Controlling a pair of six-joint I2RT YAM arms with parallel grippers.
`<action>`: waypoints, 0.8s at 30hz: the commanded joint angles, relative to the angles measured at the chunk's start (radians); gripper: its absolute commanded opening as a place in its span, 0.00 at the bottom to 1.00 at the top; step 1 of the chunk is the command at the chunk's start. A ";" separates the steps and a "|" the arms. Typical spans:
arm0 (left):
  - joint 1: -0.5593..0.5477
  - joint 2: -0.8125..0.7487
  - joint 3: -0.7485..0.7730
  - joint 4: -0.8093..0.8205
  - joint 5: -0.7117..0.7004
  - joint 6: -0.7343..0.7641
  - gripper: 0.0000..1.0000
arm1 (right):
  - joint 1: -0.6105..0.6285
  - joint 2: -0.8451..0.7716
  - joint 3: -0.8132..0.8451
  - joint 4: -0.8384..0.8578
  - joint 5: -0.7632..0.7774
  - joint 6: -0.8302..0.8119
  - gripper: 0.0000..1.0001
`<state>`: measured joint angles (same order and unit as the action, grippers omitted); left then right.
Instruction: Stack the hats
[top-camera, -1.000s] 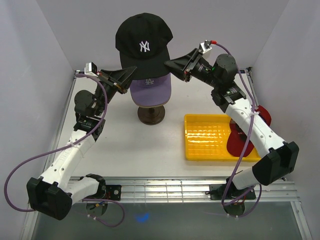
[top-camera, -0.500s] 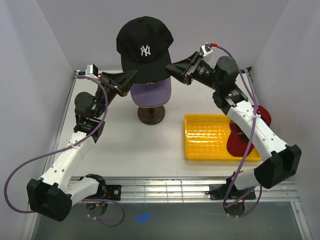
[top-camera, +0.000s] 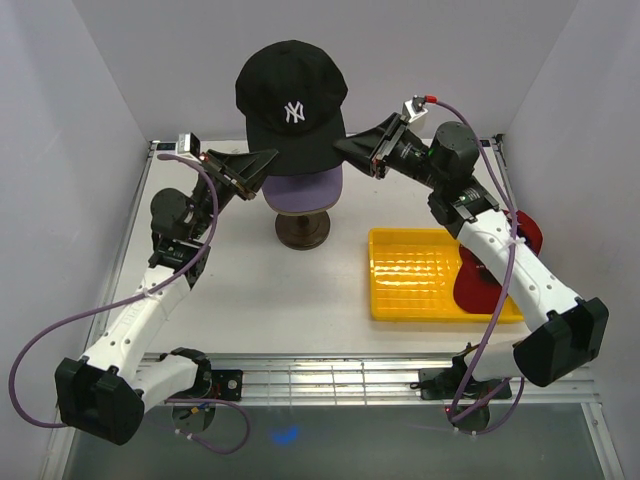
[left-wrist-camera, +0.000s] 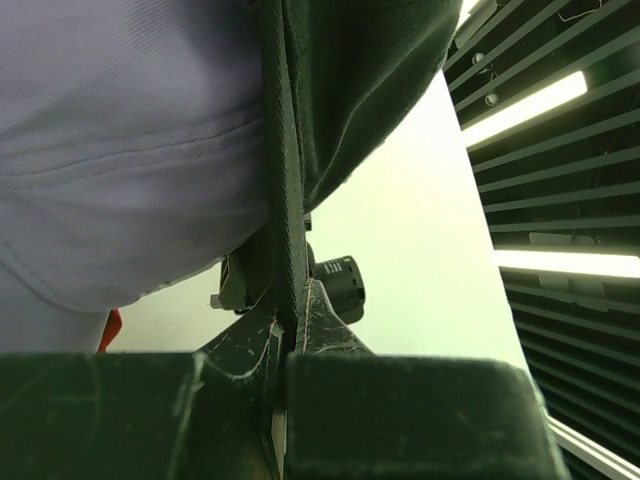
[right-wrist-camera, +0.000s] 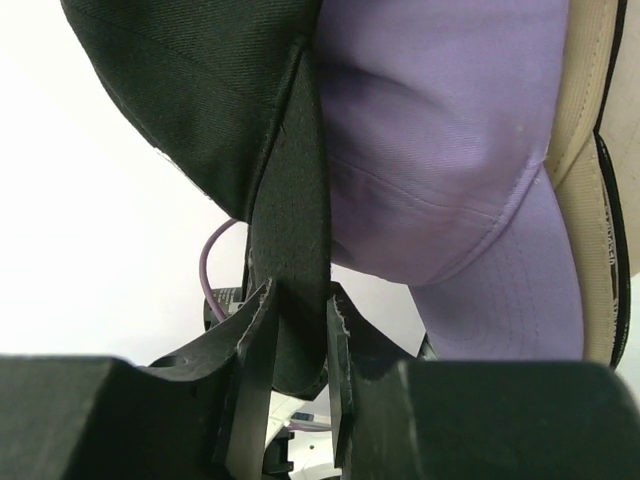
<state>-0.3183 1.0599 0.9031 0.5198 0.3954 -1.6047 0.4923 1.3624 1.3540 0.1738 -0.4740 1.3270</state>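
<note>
A black hat (top-camera: 292, 100) with a white logo hangs over the lavender hat (top-camera: 301, 190), which sits on the mannequin head. My left gripper (top-camera: 268, 160) is shut on the black hat's left rim and my right gripper (top-camera: 341, 148) is shut on its right rim. In the left wrist view the rim (left-wrist-camera: 290, 200) runs down between the fingers of the left gripper (left-wrist-camera: 290, 335), beside the lavender hat (left-wrist-camera: 120, 150). In the right wrist view the right gripper (right-wrist-camera: 298, 320) pinches the black band (right-wrist-camera: 290, 250). Beside it are the lavender hat (right-wrist-camera: 450, 150) and a tan hat's edge (right-wrist-camera: 588, 120).
A dark round stand (top-camera: 302, 231) carries the mannequin head at the back centre. A yellow ribbed tray (top-camera: 415, 275) lies to the right. A red hat (top-camera: 466, 288) rests at its right side, partly behind my right arm. White walls close in the table.
Both grippers have carried the black hat a little down in the top view. It now covers more of the lavender hat. Both grips are unchanged.
</note>
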 joint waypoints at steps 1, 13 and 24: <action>-0.022 -0.028 -0.043 -0.029 0.201 0.043 0.00 | 0.017 -0.028 0.000 0.081 0.014 -0.041 0.25; -0.016 -0.078 -0.139 -0.017 0.206 0.032 0.00 | 0.015 -0.060 -0.070 0.085 0.023 -0.055 0.25; -0.011 -0.084 -0.197 -0.012 0.212 0.028 0.00 | 0.015 -0.083 -0.151 0.095 0.037 -0.064 0.24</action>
<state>-0.3149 0.9943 0.7448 0.5674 0.4320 -1.6054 0.5041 1.3014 1.2118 0.1822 -0.4763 1.3006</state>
